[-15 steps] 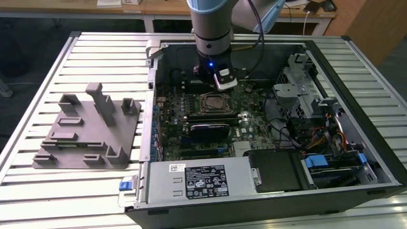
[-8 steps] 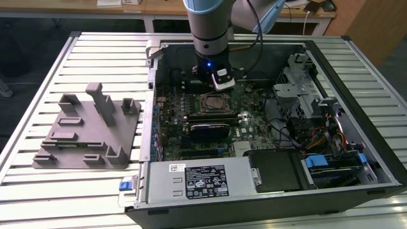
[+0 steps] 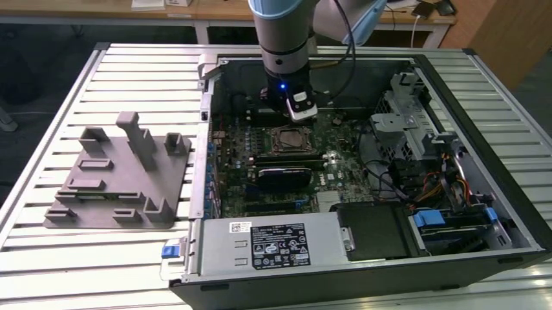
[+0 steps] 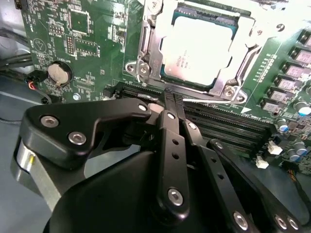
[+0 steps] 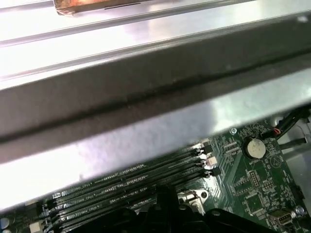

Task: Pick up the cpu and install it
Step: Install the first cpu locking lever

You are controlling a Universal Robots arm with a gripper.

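- Fingers (image 4: pixel 171 99) pressed together at the tips in the second wrist view, nothing held between them; black linkage bars converging to a narrow point.
- Just beyond the tips: rows of black memory slots (image 4: pixel 223 124) on the green motherboard (image 4: pixel 92 53), slots unfilled.
- Past the slots: cpu (image 4: pixel 197 51), silvery top plate up, lying flat inside the socket frame (image 4: pixel 146 65); clear of the fingers, not touching them.
- To one side on the board: round coin battery (image 4: pixel 59 73), seen in both wrist views (image 5: pixel 253 147).
- In the first wrist view, grey metal case wall (image 5: pixel 146 97) crossing above the memory slots (image 5: pixel 126 182).
- In the exterior view, arm (image 3: pixel 285 39) reaching down into the open computer case (image 3: pixel 483 97), socket (image 3: pixel 287 140) just below the wrist.
- Inside the case: motherboard, power supply (image 3: pixel 267 245) nearest, drive cage and bundled cables (image 3: pixel 431 187) toward the exterior view's right.
- On the slatted worktop (image 3: pixel 129 71), toward the exterior view's left: grey fixture block (image 3: pixel 121 174) beside the case.
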